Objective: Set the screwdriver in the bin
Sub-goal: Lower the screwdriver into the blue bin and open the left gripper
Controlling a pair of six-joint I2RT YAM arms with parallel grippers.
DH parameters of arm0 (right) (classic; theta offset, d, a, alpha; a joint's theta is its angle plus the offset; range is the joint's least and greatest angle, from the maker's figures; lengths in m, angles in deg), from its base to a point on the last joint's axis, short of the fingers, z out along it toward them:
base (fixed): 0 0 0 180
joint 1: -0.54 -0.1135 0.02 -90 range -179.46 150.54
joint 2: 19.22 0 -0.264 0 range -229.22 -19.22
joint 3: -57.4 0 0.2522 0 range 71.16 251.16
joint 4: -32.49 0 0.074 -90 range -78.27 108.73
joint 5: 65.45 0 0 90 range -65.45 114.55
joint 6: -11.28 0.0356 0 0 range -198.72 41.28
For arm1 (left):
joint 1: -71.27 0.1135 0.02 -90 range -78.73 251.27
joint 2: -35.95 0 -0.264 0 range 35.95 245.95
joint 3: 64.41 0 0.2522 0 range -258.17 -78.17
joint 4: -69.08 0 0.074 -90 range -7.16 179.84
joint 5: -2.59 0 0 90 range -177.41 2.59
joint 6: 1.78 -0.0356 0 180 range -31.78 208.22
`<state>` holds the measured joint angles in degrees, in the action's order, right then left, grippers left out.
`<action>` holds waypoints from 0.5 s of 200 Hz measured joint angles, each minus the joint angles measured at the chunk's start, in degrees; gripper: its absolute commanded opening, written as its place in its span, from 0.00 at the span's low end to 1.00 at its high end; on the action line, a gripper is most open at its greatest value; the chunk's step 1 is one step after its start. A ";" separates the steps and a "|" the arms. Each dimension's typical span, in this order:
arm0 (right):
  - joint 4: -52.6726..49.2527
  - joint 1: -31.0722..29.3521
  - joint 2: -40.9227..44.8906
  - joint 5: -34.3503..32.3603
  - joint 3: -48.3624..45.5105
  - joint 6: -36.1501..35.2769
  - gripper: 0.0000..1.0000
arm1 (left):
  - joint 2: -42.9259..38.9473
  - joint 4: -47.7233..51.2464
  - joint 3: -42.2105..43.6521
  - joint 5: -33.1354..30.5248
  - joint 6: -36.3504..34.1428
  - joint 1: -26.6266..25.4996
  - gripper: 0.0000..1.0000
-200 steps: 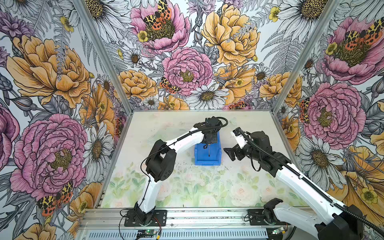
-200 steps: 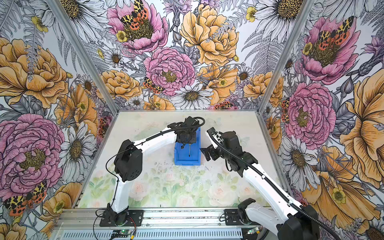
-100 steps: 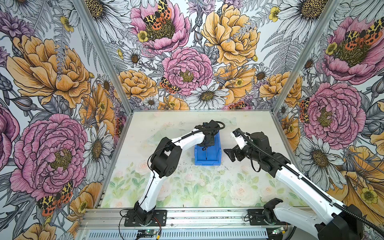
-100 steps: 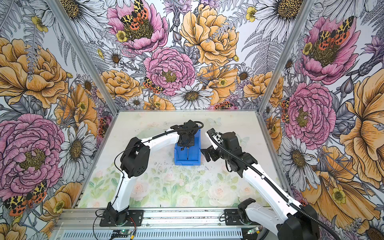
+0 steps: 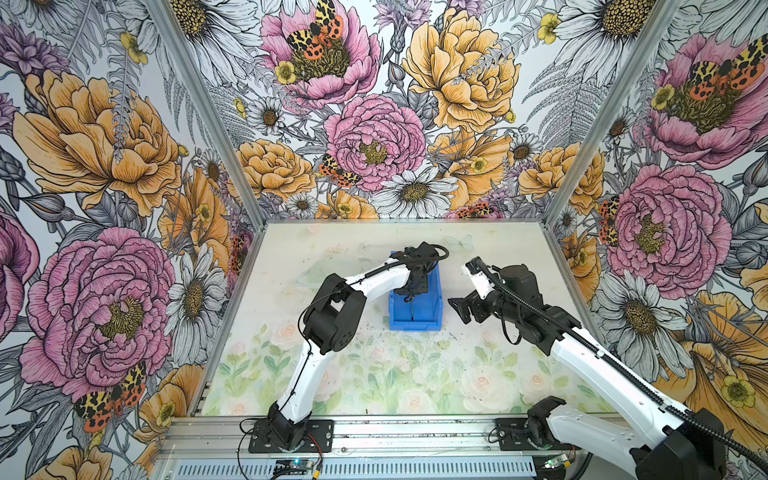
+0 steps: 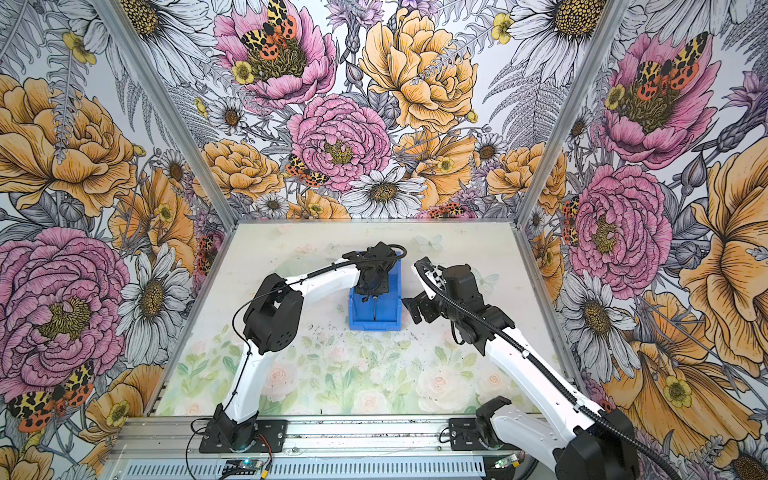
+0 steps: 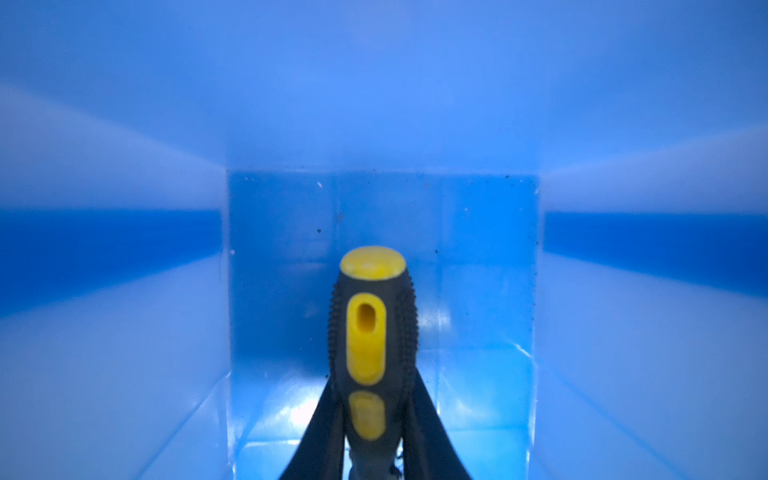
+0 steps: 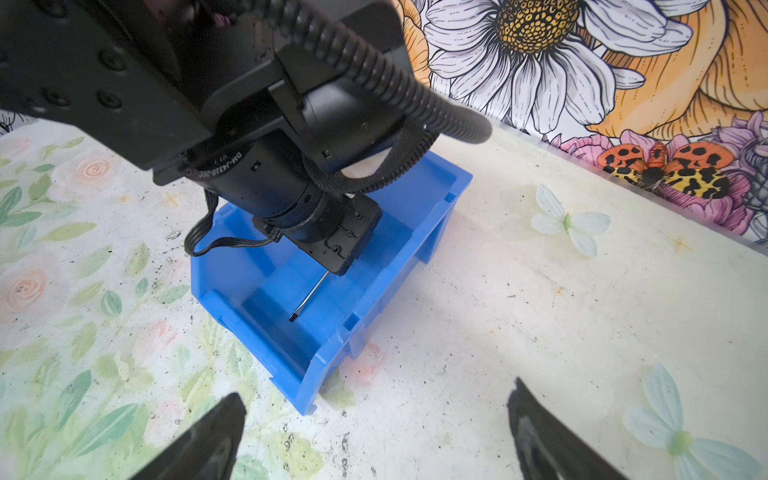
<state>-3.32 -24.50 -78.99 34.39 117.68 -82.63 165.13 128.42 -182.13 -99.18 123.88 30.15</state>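
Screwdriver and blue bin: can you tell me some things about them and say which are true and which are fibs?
1. The left gripper is shut on the screwdriver. True.
2. The screwdriver's handle is red. False: it is black and yellow.
3. The right gripper is open and empty. True.
4. The screwdriver is outside the bin. False: the left gripper holds it down inside the bin, between the blue walls.

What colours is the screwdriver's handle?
The screwdriver handle is black with yellow patches and a yellow end; the left wrist view shows it best.
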 measured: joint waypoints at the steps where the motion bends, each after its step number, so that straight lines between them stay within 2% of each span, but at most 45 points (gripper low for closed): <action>1: 0.00 0.00 0.00 -0.02 -0.02 0.00 1.00 | 0.00 0.00 0.00 0.00 0.00 0.00 0.04; 47: 0.00 0.00 0.00 -0.72 -0.31 0.00 1.00 | 1.44 -0.17 -0.02 0.46 0.42 0.00 0.10; 100: 0.00 0.00 0.04 -1.31 -0.35 -0.02 0.99 | 1.44 -0.48 -0.04 0.68 0.44 0.00 0.24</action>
<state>-3.32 -24.50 -78.95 33.08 117.33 -82.65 166.58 127.94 -182.18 -98.50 124.31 30.15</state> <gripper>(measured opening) 0.995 0.222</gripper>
